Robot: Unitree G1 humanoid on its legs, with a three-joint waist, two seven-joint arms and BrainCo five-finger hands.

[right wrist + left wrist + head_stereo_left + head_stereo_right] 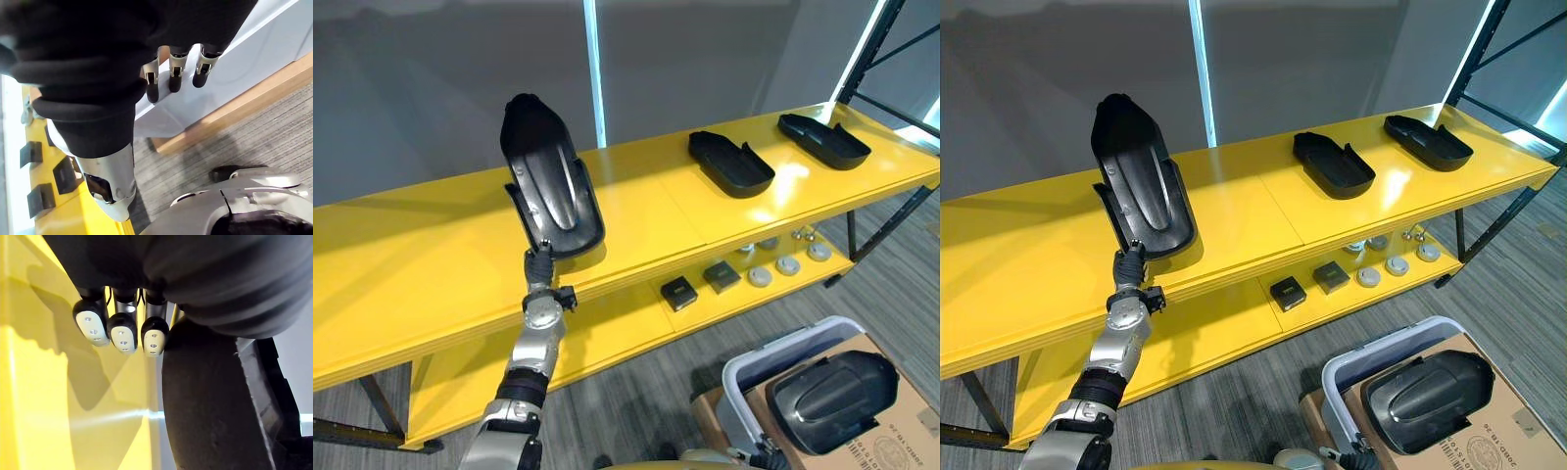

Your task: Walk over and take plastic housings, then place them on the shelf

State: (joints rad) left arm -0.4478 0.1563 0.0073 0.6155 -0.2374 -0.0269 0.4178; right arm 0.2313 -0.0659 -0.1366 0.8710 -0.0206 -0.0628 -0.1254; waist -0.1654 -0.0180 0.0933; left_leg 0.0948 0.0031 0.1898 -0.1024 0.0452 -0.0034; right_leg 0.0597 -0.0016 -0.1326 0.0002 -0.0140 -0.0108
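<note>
The plastic housing (548, 176) stands almost upright at the front edge of the yellow shelf (431, 264); I cannot tell if its lower end touches the top board. The left hand (540, 262) grasps that lower end, its fingers (122, 333) closed beside it. I judge the placing step is in hand: next, lay it flat and let go. Further along the shelf lie a second housing (731, 163) and a third housing (823, 140). Below the shelf, the right hand (174, 78) hangs relaxed and holds nothing.

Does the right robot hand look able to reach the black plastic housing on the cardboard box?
Probably yes: right robot hand hangs open by the pale grey bin; the black plastic housing lies uncovered.
</note>
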